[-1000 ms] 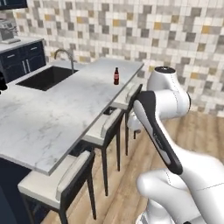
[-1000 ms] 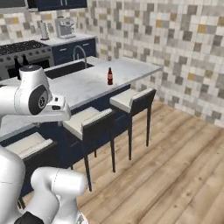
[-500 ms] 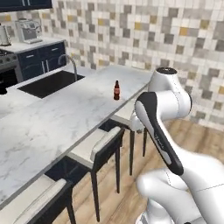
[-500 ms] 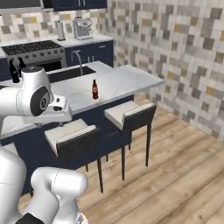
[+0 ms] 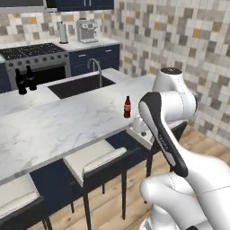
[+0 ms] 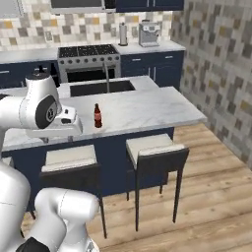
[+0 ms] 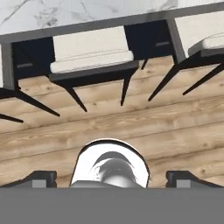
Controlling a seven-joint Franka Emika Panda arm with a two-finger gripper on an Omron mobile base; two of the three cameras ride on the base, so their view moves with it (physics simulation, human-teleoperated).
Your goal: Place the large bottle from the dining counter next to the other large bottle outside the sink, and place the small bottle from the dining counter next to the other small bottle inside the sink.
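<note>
- So the small bottle (image 5: 127, 107) is standing upright on the dining counter (image 5: 58, 126), near the front edge, nothing else touching it. In the right base view it's the brown one with the red label (image 6: 97, 116), pretty much mid-slab on the marble (image 6: 147, 110)
- The sink (image 5: 81, 86) sits further back in the same slab, black basin with the curved steel faucet (image 5: 97, 68) at its rim. From the other side you get the sink (image 6: 102, 88) behind and to the left of the bottle, well apart from it
- Two tall dark bottles (image 5: 24, 80) stand side by side on the counter left of the sink, outside the basin. Can't tell which is which, they look identical
- Inside of the basin is too dark to make out what's in there
- The gripper (image 7: 110, 178) is spread wide, fingertips (image 7: 40, 178) far out at the two bottom corners of the hand view, nothing between them
- Hand cam is looking down at the wooden floor (image 7: 109, 127) and the cream-seated stools (image 7: 92, 59) tucked under the counter
- Arm is folded up on the stool side of the counter, not over the slab
- Stove (image 6: 87, 55) and a coffee machine (image 6: 147, 34) are on the back wall run
</note>
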